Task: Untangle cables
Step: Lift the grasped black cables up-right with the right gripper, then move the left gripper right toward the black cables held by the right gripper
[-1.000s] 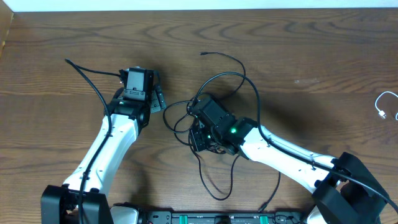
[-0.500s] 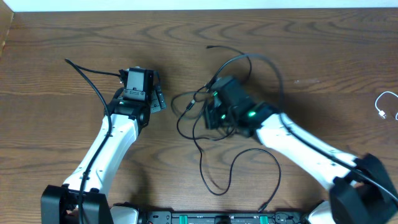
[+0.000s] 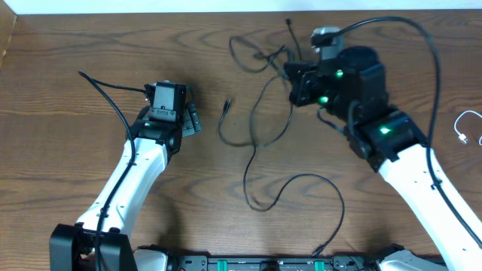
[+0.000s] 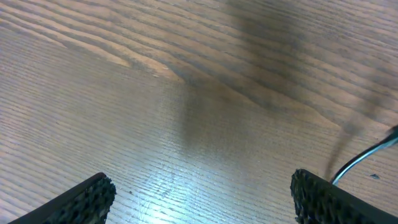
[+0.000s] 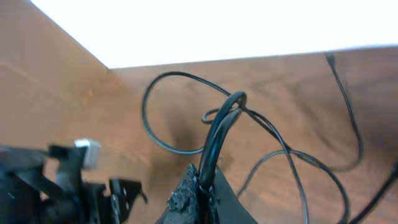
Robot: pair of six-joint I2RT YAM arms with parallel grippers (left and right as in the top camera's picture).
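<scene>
Overhead shows my right pincer [image 3: 295, 84] up near the far edge of the table [image 3: 75, 45], clenched on the black cables [image 3: 252, 162]. My right wrist view confirms it: two strands are nipped side by side between the fingers [image 5: 202, 185] and rise to a small crossing where one loops around the other. From that grasp the cords fan out – a loose loop toward the far edge, a short tail ending in a plug [image 3: 226, 105] near my left arm, and one long strand trailing back toward me in open curves. My left pincer [image 3: 193, 120] is released, jaws wide apart over bare wood and holding nothing, though a cable end shows at the edge of its wrist view. The white cable [image 3: 467, 126] lies well apart at the right edge – I judge that one already separated. The black cords look mostly spread out, but the crossing near my right fingers is not undone, so I'd call the job partly done.
</scene>
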